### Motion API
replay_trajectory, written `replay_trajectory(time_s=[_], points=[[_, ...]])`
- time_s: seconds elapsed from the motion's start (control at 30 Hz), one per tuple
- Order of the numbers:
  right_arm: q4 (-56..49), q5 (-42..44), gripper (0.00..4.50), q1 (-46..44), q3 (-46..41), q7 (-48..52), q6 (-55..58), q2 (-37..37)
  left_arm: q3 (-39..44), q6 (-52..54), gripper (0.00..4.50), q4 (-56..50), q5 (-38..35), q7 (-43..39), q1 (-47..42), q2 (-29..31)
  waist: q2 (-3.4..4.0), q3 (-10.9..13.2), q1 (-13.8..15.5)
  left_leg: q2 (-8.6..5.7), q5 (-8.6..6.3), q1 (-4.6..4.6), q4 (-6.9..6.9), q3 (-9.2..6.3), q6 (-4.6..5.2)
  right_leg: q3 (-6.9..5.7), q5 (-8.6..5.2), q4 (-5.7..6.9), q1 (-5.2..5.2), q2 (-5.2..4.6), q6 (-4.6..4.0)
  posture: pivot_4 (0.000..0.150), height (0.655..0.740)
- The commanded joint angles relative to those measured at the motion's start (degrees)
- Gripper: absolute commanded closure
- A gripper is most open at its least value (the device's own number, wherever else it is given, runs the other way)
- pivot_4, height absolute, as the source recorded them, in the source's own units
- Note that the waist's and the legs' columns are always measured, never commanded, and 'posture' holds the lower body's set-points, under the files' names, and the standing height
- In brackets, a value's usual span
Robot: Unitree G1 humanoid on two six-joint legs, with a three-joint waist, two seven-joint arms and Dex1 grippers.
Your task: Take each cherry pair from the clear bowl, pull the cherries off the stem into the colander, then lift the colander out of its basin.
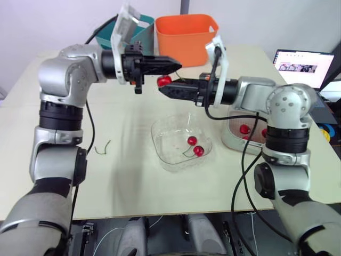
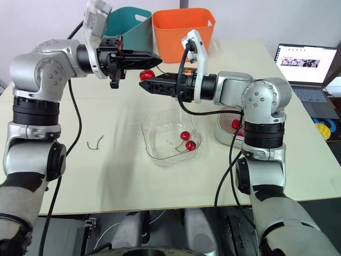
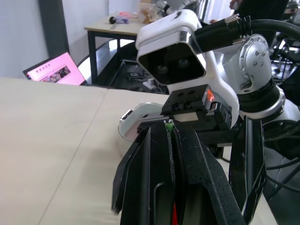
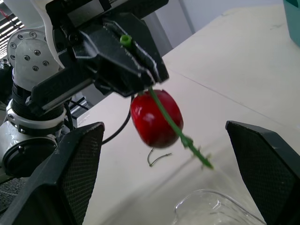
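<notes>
My left gripper (image 1: 178, 65) is shut on the top of a green stem (image 4: 180, 131), held up over the table. One red cherry (image 1: 164, 81) hangs from that stem just below the fingertips. My right gripper (image 1: 161, 89) points at it from the right, open, its fingers (image 4: 70, 164) spread wide on either side of the cherry (image 4: 154, 112) without touching it. Below them stands the clear bowl (image 1: 160, 128) with one cherry pair (image 1: 195, 145) inside. The white colander (image 1: 226, 140) in its basin sits to the bowl's right, partly hidden by my right arm, holding red cherries (image 1: 244, 129).
A bare stem (image 1: 102, 148) lies on the table left of the bowl. An orange bin (image 1: 186, 37) and a teal bin (image 1: 144, 29) stand at the table's far edge. A laptop (image 1: 303, 66) is open at the far right.
</notes>
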Motion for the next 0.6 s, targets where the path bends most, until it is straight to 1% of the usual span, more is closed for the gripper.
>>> replay_trajectory(time_s=[0.03,0.3,0.4,0.43,0.6], points=[[-0.62,0.51,0.03,-1.66,-0.04,-0.15,-1.43,1.02,0.77,0.14,4.5,-1.78,-0.93,0.29,-0.52,0.15,0.0,0.0,0.01,0.0,0.0,0.0,0.0,0.0,0.0,0.0,0.0,0.0,0.0,0.0,0.0,0.15,0.74],[0.38,0.28,0.03,-1.85,0.13,-1.22,-2.08,2.69,0.31,0.32,4.5,-2.03,-1.09,0.77,-0.01,-0.98,0.0,0.0,0.06,0.0,0.0,-0.01,0.01,0.0,0.0,0.0,0.0,0.0,0.01,0.0,0.0,0.15,0.74],[0.89,0.1,0.63,-1.85,-0.09,-1.85,-2.34,3.03,0.22,0.34,4.5,-2.09,-1.02,0.77,0.16,-1.13,0.0,0.0,0.01,0.0,0.0,0.0,0.0,0.0,0.0,0.0,0.0,0.0,0.0,0.0,0.0,0.15,0.74],[0.98,0.17,0.92,-1.85,-0.25,-2.12,-2.34,3.18,0.24,0.4,4.5,-2.07,-1.04,0.79,0.15,-1.16,0.0,0.0,0.0,0.0,0.0,0.0,0.0,0.0,0.0,0.0,0.0,0.01,-0.01,0.0,0.0,0.15,0.74],[0.9,0.37,2.72,-1.72,-0.42,-2.66,-2.2,3.39,0.22,0.49,4.5,-1.96,-0.91,0.79,0.09,-1.19,0.0,0.0,0.07,0.0,0.0,-0.01,0.0,0.0,0.0,0.0,0.0,0.0,0.0,0.0,0.0,0.15,0.74]])
